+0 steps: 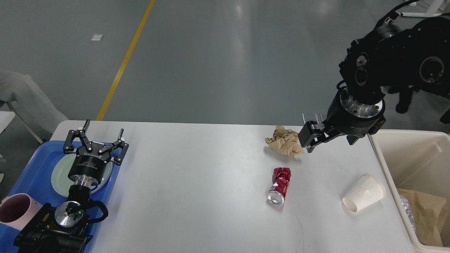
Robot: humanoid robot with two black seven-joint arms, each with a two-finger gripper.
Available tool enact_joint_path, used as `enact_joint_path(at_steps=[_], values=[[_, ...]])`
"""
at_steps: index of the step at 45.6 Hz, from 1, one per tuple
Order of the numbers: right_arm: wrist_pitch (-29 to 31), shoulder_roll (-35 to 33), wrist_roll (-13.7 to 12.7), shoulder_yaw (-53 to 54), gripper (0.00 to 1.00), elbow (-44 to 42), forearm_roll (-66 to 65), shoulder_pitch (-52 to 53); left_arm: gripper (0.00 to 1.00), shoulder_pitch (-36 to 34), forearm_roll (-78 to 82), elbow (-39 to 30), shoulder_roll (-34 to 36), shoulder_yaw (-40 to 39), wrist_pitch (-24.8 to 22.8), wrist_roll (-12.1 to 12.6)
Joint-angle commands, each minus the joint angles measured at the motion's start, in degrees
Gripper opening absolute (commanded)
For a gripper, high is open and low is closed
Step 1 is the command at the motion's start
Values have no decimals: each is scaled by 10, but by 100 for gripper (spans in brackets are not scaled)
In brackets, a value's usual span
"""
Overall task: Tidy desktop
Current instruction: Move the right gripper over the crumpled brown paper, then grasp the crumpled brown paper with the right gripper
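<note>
Paper cup at 4 o'clock on its side, mouth toward 7; crushed red can lies along 12–6. Crumpled brown paper at 1 o'clock, right gripper just beside it, jaw gap unreadable. Likely approach step; next: centre, descend, grasp, carry to cream bin. Left gripper spread over blue tray. Desktop spans centre, long axis 9–3.

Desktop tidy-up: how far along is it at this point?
Partly done: brown paper already lies in the bin, and a plate and mug sit on the blue tray. In hand: nothing visibly; the right gripper hangs by the crumpled paper, the left gripper open. Left on the desktop: that paper, the crushed can and the tipped cup.
</note>
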Motion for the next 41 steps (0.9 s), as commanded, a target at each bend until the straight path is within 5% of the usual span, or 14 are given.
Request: enact_joint_path(at_steps=[1,12,29,35,41], values=[[-59,7,0,6,100,-15,22,-34,96,0,1,0,0,0,0,1],[-188,30,3,63,100,-135,28,-203,96,-1,1,-1,-1,0,-1,1],[-199,130,7,109,100,-635,-34,-587,96,-1,1,-1,-1,0,-1,1],[-218,165,31,115,100,-768,-67,-682,96,0,0,-1,-1,0,-1,1],[-287,166,58,115,100,-799,-78,-733,96,-1,0,-1,-1,0,-1,1]])
